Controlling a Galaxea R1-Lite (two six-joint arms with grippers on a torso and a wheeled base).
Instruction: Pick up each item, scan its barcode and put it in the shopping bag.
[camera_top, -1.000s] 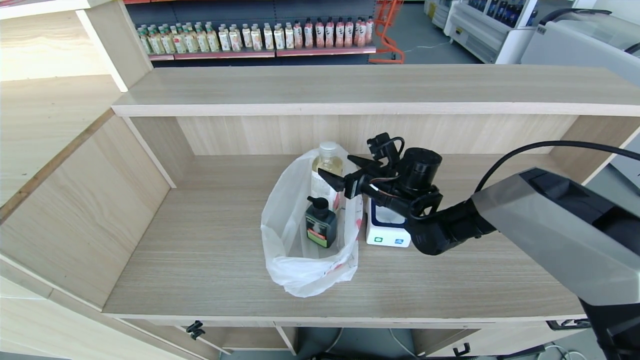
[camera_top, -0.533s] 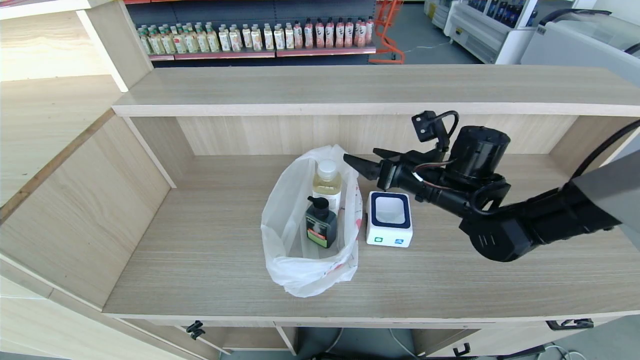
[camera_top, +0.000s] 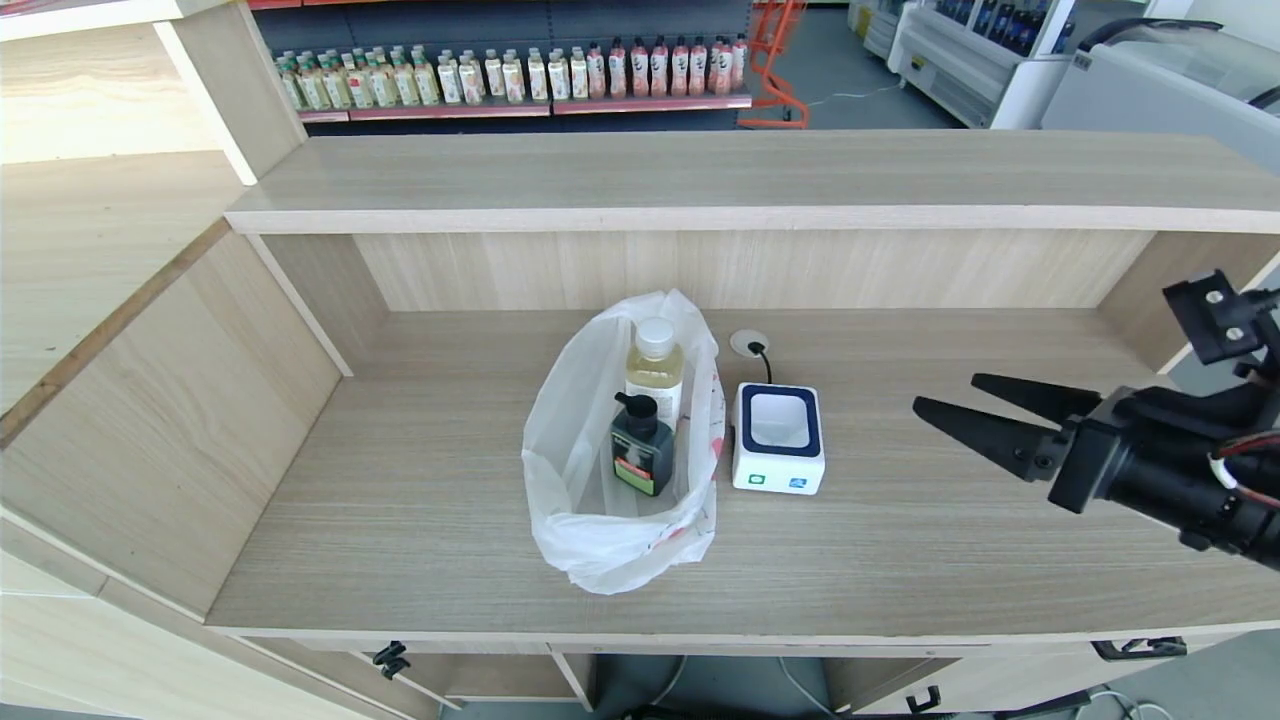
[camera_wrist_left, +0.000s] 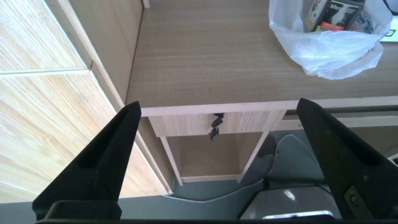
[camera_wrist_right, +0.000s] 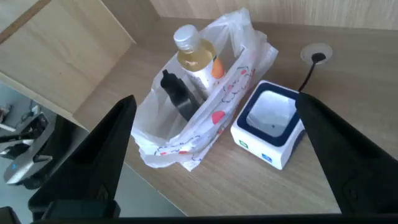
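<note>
A white plastic shopping bag (camera_top: 600, 520) (camera_wrist_right: 205, 118) (camera_wrist_left: 336, 46) stands open on the wooden counter (camera_top: 420, 500). Inside it are a clear bottle of yellow liquid with a white cap (camera_top: 655, 370) (camera_wrist_right: 194, 56) and a dark pump bottle (camera_top: 641, 447) (camera_wrist_right: 180, 96). Right of the bag sits the white barcode scanner (camera_top: 778, 438) (camera_wrist_right: 270, 124) with a dark blue rim. My right gripper (camera_top: 960, 412) hangs open and empty above the counter, well to the right of the scanner. My left gripper (camera_wrist_left: 217, 155) is open and empty, off the counter's front edge.
A cable port (camera_top: 749, 343) with a black cord lies behind the scanner. The counter has a raised back wall and top ledge (camera_top: 740, 175) and a side wall (camera_top: 180, 420) at the left. Shelves of bottled drinks (camera_top: 520, 75) stand far behind.
My right gripper released the yellow bottle into the bag and drew back to the right, past the scanner. The bottle now stands lower in the bag.
</note>
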